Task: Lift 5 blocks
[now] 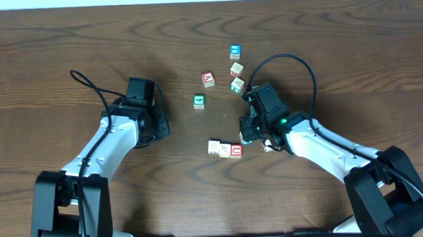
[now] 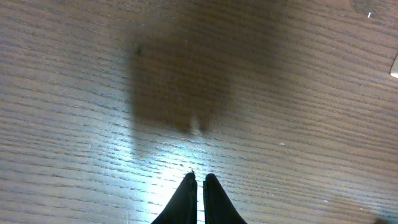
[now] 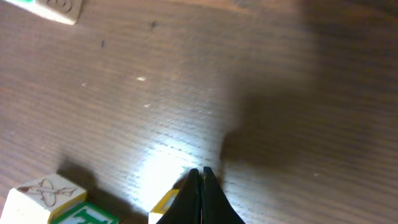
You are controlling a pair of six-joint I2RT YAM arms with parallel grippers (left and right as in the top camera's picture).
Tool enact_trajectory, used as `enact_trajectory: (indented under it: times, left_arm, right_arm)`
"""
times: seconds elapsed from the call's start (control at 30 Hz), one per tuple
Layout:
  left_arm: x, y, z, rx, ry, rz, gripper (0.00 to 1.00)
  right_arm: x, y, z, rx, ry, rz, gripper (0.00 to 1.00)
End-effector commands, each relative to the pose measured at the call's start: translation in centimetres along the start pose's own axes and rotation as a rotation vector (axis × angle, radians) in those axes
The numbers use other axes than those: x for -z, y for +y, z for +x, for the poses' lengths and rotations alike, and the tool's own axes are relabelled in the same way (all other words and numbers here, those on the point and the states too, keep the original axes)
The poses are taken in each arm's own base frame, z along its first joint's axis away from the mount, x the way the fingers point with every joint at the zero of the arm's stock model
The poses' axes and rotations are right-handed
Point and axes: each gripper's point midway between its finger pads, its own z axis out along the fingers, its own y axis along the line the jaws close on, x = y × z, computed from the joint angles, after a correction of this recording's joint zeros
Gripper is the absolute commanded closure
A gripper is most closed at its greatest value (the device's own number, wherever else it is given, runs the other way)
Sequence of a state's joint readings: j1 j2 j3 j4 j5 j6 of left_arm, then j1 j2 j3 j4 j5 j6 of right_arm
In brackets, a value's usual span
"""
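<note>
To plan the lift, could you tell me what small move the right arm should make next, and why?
Probably push the block toward the row of three with the right gripper: its jaws are shut on nothing over the table, and a yellow-edged block lies right beside its tips.

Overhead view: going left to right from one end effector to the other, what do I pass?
left end effector → green-faced cube → row of three blocks → right end effector. The red A cube and the far column of cubes overlap these, so omitted.
</note>
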State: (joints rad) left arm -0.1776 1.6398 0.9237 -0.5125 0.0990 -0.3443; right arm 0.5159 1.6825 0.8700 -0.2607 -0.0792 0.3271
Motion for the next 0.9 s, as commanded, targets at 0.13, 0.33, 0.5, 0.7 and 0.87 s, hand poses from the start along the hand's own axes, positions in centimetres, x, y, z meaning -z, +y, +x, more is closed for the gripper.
enact_trajectory:
  times: [0.13, 0.33, 0.5, 0.7, 0.87]
  left_arm:
    - [0.6, -0.2, -0.7, 0.012, -0.026, 0.009, 0.92]
    - [0.6, -0.2, -0.7, 0.012, -0.025, 0.009, 0.93]
    - [0.6, -0.2, -0.7, 0.012, -0.025, 0.009, 0.93]
    - [0.6, -0.2, -0.7, 0.012, -0.026, 0.009, 0.92]
    - [0.6, -0.2, -0.7, 0.012, -0.025, 0.009, 0.93]
  right_arm:
    - [0.0, 1.7, 0.8, 0.069, 0.031, -0.021, 0.99]
    - [0.0, 1.5, 1.1, 0.069, 0.043, -0.010, 0.99]
    - [0.0, 1.3, 1.6, 0.067, 0.062, -0.003, 0.99]
    - [0.1, 1.1, 2.3, 0.054, 0.091, 0.008, 0.99]
    - [0.1, 1.0, 2.4, 0.053, 0.096, 0.010, 0.99]
